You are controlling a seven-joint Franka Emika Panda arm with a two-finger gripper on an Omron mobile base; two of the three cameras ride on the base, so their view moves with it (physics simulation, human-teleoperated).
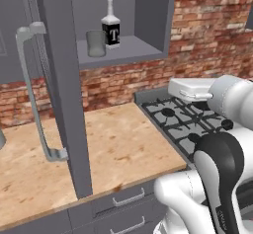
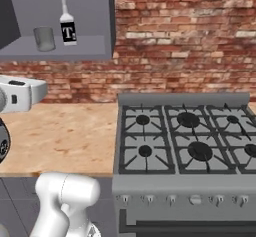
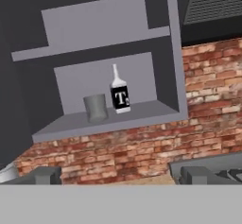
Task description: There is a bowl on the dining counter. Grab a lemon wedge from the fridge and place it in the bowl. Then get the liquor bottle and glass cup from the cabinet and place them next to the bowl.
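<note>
An open wall cabinet (image 1: 123, 25) fills the upper left of the left base view, its door (image 1: 62, 90) swung wide. On the lower shelf the liquor bottle (image 1: 110, 28) stands just beside the glass cup (image 1: 96, 43), both upright and untouched. The arm waits high over the wooden tabletop (image 1: 118, 144) by the stove (image 2: 190, 136), gripper jaws spread and empty. The cabinet step appears in hand; next comes a reach to the shelf.

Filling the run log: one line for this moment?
cabinet door open | liquor bottle, glass cup on lower shelf | pincer open, empty
</note>
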